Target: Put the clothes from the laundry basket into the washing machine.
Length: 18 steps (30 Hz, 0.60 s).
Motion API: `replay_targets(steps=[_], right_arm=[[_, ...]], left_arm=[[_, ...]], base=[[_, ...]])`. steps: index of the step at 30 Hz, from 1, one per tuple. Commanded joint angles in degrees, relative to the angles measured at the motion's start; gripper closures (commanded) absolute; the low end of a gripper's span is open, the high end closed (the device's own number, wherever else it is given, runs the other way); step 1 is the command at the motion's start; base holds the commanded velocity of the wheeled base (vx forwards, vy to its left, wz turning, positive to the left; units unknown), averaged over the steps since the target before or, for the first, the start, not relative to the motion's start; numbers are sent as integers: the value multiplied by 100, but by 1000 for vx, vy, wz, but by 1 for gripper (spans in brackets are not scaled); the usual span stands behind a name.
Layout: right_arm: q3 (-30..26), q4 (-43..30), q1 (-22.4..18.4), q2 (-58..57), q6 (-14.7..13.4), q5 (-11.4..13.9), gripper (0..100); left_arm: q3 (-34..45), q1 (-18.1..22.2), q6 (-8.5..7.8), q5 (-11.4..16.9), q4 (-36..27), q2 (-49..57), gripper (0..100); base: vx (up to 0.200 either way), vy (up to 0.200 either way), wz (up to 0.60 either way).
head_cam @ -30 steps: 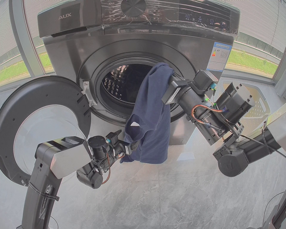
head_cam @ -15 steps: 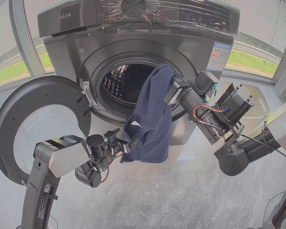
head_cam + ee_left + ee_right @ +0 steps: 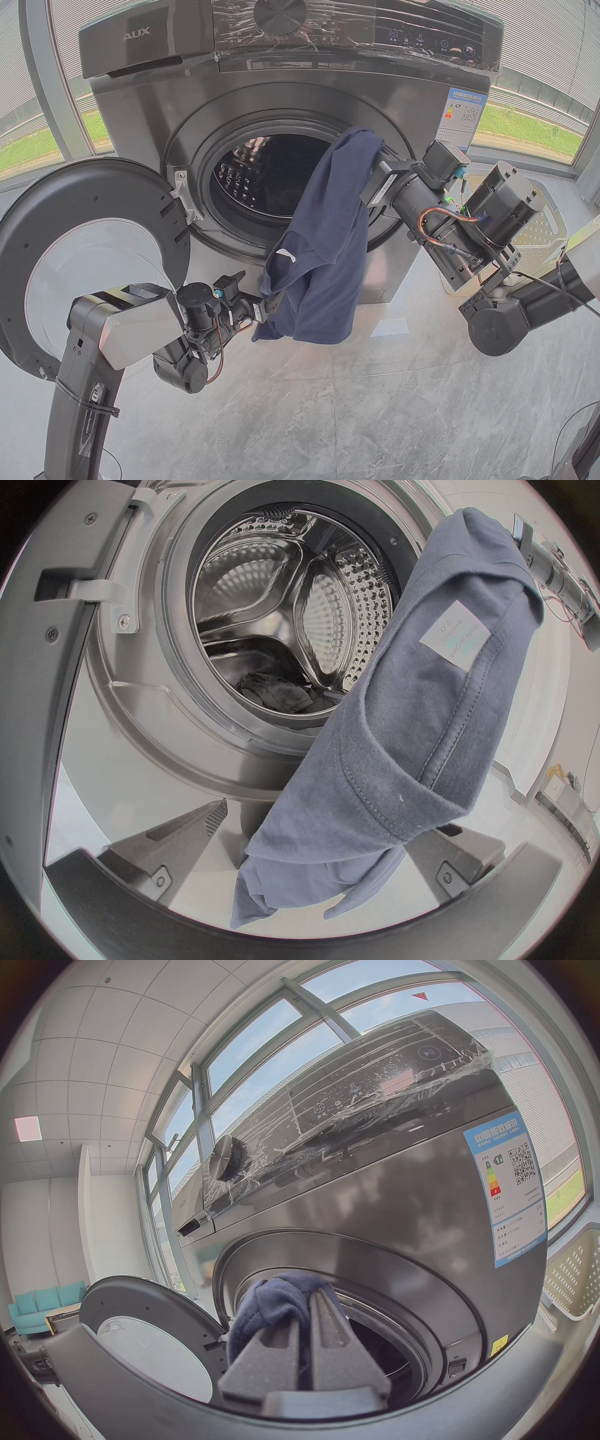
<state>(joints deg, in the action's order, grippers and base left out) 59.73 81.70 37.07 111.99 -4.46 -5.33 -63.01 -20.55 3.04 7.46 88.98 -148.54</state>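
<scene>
We see the navy T-shirt (image 3: pixel 325 250) hanging in the air in front of the washing machine (image 3: pixel 400 106), its top bunched level with the right rim of the open porthole and the rest trailing down past the lower front panel. The right gripper (image 3: pixel 306 1300) holds that top bunch, fingers pressed together with the cloth pinched between them, just outside the machine's opening. The left gripper (image 3: pixel 273 304) sits low in front of the machine, below the porthole, with its fingers spread wide and the shirt's lower folds hanging between them. A white label (image 3: pixel 456 636) shows on the shirt. Inside the machine's drum (image 3: pixel 281 605) a dark garment (image 3: pixel 275 692) lies at the bottom. The round door (image 3: pixel 94 206) stands swung open at the machine's left, and the white laundry basket (image 3: pixel 544 231) sits at its right.
</scene>
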Motion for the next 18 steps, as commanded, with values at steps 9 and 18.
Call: replay_targets(steps=[9, 18], right_arm=[[-58, 56, 28, 7, -2, 14, 100], [-129, 65, 19, 24, -2, 14, 100]], left_arm=[[-53, -72, 4, 19, 5, -8, 0], [0, -160, 39, 80, 14, 396, 0]], base=[[0, 0, 0], [0, 0, 0]])
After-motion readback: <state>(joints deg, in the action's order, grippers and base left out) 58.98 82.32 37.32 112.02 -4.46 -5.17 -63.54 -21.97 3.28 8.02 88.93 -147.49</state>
